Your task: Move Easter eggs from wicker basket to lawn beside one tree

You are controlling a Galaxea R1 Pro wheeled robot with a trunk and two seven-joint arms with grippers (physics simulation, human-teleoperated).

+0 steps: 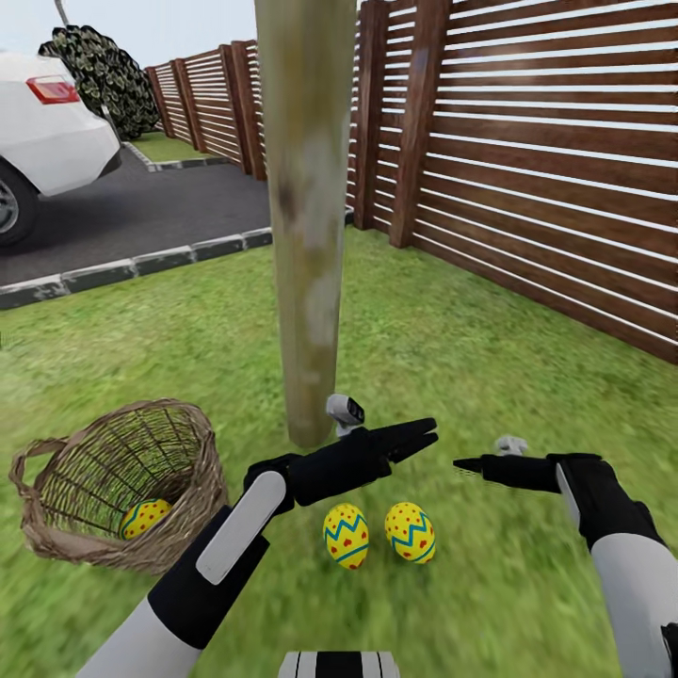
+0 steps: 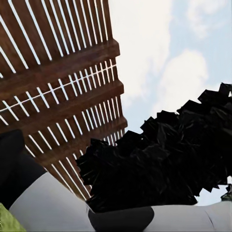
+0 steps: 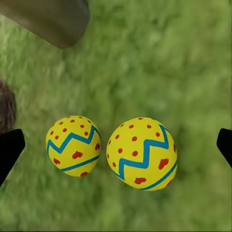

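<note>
On the lawn (image 1: 490, 339) just in front of the tree (image 1: 304, 217), two Easter eggs (image 1: 346, 535) (image 1: 410, 531) lie side by side, slightly apart. The third egg (image 1: 143, 517) sits inside the wicker basket (image 1: 56, 541), left of the trunk. The right gripper (image 3: 116, 147) hangs above the pair, fingers spread wide and empty. The left gripper (image 1: 428, 435) hovers over the grass; its fingers are parted.

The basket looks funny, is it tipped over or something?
No. The wicker basket stands upright on the lawn, its opening facing up. One egg still sits inside; two eggs lie by the tree.
</note>
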